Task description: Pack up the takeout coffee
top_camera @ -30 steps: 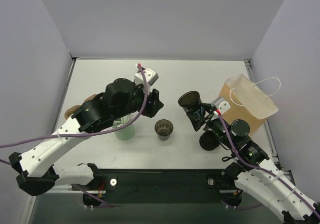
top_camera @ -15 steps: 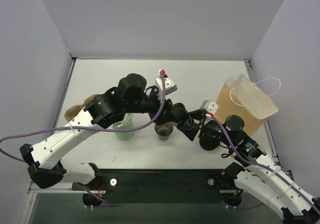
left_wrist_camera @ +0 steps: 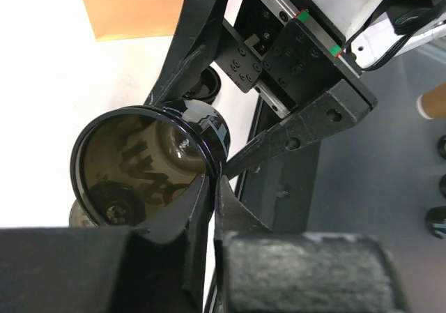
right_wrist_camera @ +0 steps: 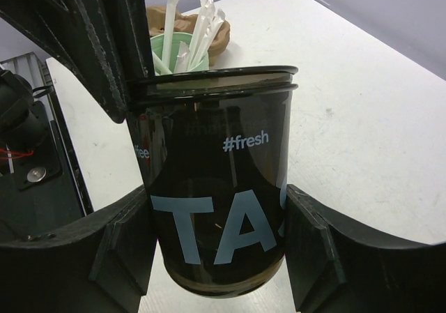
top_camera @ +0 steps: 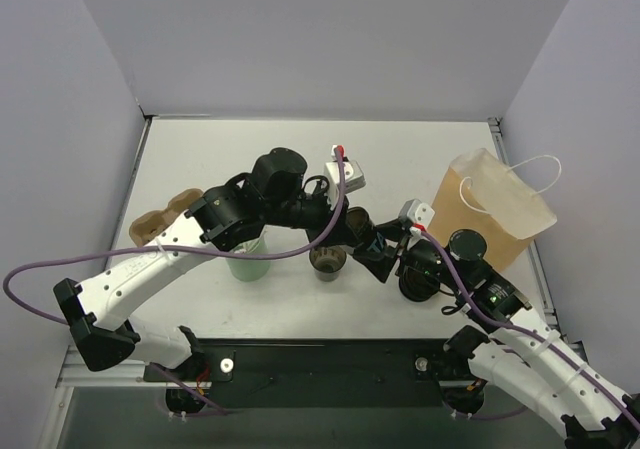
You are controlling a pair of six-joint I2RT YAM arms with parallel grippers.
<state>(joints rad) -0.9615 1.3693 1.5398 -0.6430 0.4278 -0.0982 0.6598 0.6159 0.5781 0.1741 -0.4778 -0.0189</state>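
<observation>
Near the paper bag (top_camera: 500, 209) but not yet in it, the takeout coffee (right_wrist_camera: 216, 180) is hanging mid-handover, the right pincer (right_wrist_camera: 219, 222) clasping its sides and the left pincer (left_wrist_camera: 211, 180), nearly shut, pinching its rim.

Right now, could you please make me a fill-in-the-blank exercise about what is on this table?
1. The left gripper pinches the black cup at its ____.
2. The cup holding the straws is ____.
3. The paper bag stands on the robot's ____ side.
4. The word after # on the black cup is ____.
Missing words: rim; green; right; fresh.
</observation>
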